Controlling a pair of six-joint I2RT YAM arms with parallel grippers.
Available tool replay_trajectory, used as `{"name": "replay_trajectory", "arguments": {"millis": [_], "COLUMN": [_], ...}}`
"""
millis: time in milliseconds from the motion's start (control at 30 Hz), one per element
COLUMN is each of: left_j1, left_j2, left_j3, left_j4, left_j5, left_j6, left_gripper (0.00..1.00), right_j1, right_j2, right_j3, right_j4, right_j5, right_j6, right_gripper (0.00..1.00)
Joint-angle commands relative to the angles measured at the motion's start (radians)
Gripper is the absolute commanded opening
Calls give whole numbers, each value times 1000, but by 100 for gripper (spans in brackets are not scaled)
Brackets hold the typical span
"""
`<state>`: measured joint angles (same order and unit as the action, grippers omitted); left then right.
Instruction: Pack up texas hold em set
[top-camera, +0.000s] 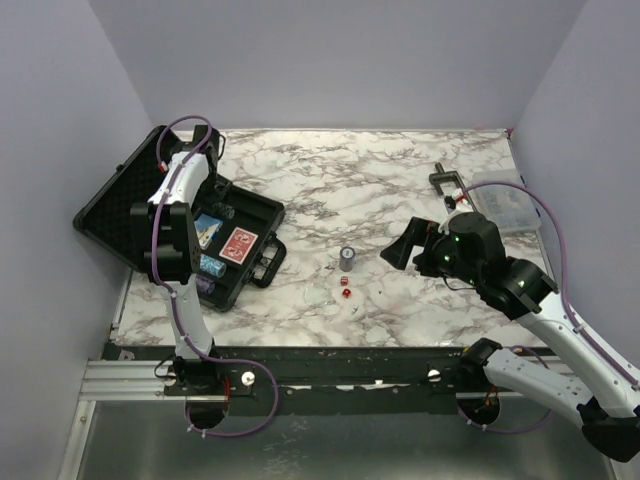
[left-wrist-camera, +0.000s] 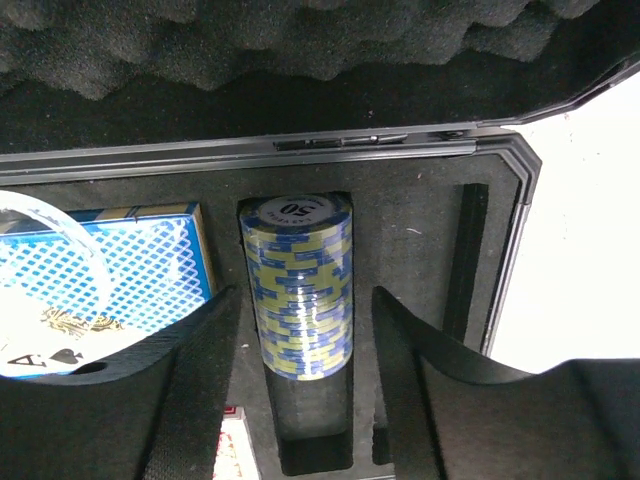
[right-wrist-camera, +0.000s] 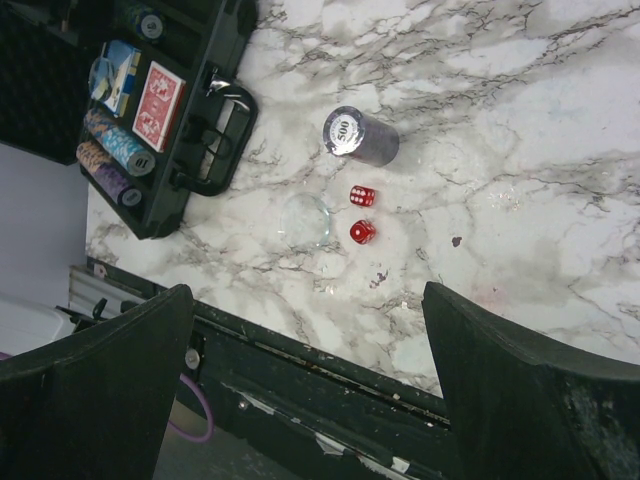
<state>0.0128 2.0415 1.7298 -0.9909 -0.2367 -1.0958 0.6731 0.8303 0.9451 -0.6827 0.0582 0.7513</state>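
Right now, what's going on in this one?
The left pincer sits inside the open black case, its jaws apart on either side of a blue-and-yellow chip stack lying in its slot beside the blue card deck. The right pincer hangs open over the marble table, where a grey chip stack and two red dice are not yet packed.

White-shelled arms (top-camera: 180, 188) with black joints trail purple cables (top-camera: 546, 216); the right wrist (top-camera: 470, 248) shows apparently green lights (top-camera: 458, 240).
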Motion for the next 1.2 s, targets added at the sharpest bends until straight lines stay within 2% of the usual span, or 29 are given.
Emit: {"name": "replay_trajectory", "arguments": {"millis": [0,267,500,767,967,1167], "left_j1": [12,12,-6,-10,-10,-10], "left_j2": [-10,-58,-150,-302,-481,-664], "left_j3": [38,36,44,23,-92,-247], "left_j4": [-5,-3,6,10,25,98], "left_j5": [-34,-44,-70,-52,-51,-20], "left_j6": [11,25,135,265,356,508], "left_gripper": [57,75,97,99,99,99], "right_j1": [5,5,5,4,4,4], "right_j2": [-2,-6,-7,20,49,114], "right_j3": [4,6,0,7,-2,0], "right_j4": [-17,-18,-12,8,28,58], "right_j5": [17,14,16,-27,-27,-43], "right_j6": [-6,-4,-6,-41,-60,-67], "right_gripper": [100,100,100,100,100,100]}}
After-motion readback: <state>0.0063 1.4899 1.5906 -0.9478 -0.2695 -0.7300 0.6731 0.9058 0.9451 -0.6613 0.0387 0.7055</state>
